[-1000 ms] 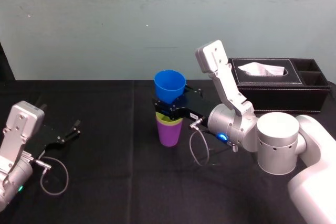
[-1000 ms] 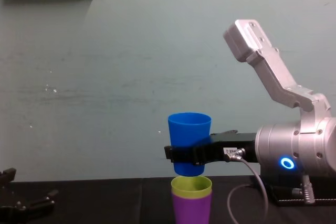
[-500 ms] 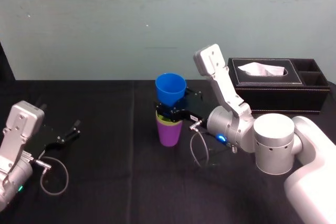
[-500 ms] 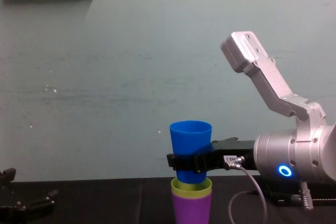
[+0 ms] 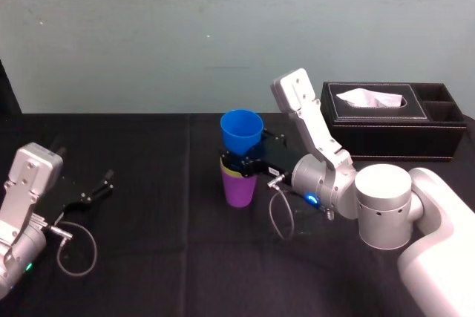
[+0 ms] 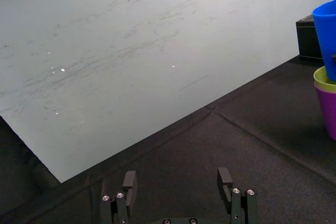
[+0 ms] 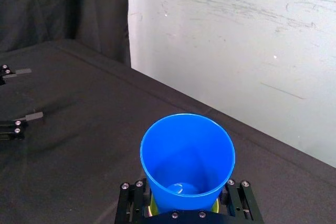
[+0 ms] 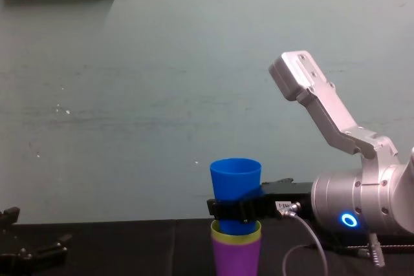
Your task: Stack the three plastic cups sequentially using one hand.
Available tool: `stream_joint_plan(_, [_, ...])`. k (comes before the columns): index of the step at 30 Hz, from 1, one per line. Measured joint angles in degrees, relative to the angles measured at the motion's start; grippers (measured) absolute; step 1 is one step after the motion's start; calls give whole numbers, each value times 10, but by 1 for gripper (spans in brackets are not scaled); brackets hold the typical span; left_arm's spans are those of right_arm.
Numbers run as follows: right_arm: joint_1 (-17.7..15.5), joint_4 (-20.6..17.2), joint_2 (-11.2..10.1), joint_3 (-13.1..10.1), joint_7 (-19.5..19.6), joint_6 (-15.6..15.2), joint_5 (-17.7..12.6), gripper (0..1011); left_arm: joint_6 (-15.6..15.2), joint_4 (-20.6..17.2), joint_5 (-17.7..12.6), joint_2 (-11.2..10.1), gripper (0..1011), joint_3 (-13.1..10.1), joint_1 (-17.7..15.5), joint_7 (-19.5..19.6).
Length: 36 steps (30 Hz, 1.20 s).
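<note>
Blue cup (image 5: pixel 241 132) sits partway inside the yellow-green cup (image 5: pixel 227 173), itself nested in the purple cup (image 5: pixel 239 190) on the table (image 5: pixel 163 257). My right gripper (image 5: pixel 239 162) clamps its lower wall so it seats straight; my left gripper (image 5: pixel 99 184) rests spread, far left.

The blue cup (image 8: pixel 236 179) is being gripped low on its wall by the right gripper (image 8: pixel 234 209), its base being held inside the yellow-green cup (image 8: pixel 226 236), which is nested in the purple cup (image 8: pixel 236 258). The left gripper (image 8: pixel 35 236) is being rested at lower left.
</note>
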State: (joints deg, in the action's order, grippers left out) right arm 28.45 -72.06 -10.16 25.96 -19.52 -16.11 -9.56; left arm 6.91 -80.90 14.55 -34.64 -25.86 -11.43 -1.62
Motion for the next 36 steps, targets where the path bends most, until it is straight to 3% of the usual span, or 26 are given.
stream_joint_plan(21, [0, 8, 4, -5, 0, 4, 4, 716, 0, 0, 0, 0, 1000, 0, 0, 0])
stream_joint_plan(31, [-1, 8, 3, -4, 0, 3, 4, 985, 0, 0, 0, 0, 1000, 0, 0, 0])
stream_joint_plan(36, [-1, 7, 3, -4, 0, 3, 4, 1002, 0, 0, 0, 0, 1000, 0, 0, 0])
